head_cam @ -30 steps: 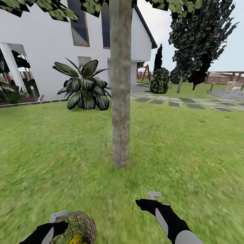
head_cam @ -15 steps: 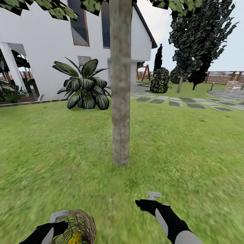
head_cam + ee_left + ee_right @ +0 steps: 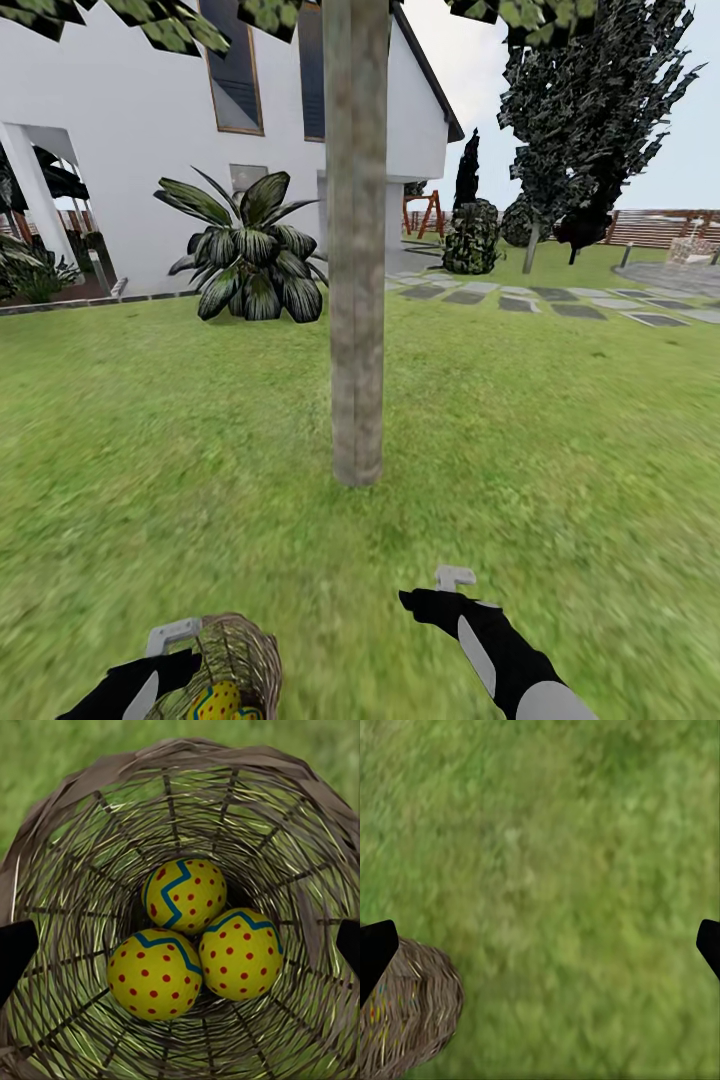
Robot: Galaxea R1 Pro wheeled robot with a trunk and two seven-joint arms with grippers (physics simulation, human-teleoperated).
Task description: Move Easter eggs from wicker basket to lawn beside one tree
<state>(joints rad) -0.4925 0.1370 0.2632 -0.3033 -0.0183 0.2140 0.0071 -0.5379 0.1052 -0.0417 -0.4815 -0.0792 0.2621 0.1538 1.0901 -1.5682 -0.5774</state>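
Observation:
The wicker basket [image 3: 240, 655] stands on the lawn [image 3: 560, 450] at the near left, in front of the tree [image 3: 356, 300]. The left wrist view looks straight into the basket [image 3: 82, 817]. Three Easter eggs lie at its bottom: one [image 3: 184, 894], a second [image 3: 155, 975] and a third [image 3: 241, 954]. One egg [image 3: 222, 700] and part of another show through the mouth in the head view. My left gripper [image 3: 180, 650] is open over the basket's mouth [image 3: 180, 945], its fingertips [image 3: 15, 952] wide apart near the rim. My right gripper [image 3: 432, 590] is open over bare grass [image 3: 540, 945].
A low broad-leaved dark plant [image 3: 250, 260] grows before the white house [image 3: 120, 120]. A grey stepping-stone path [image 3: 560, 305] runs at the back right, past dark conical trees [image 3: 590, 110]. The right wrist view has the basket's side [image 3: 405, 1012] at one corner.
The whole head view has shifted slightly upward, so the camera moved. The basket sits a little higher in the picture against my left gripper. Both grippers keep their places.

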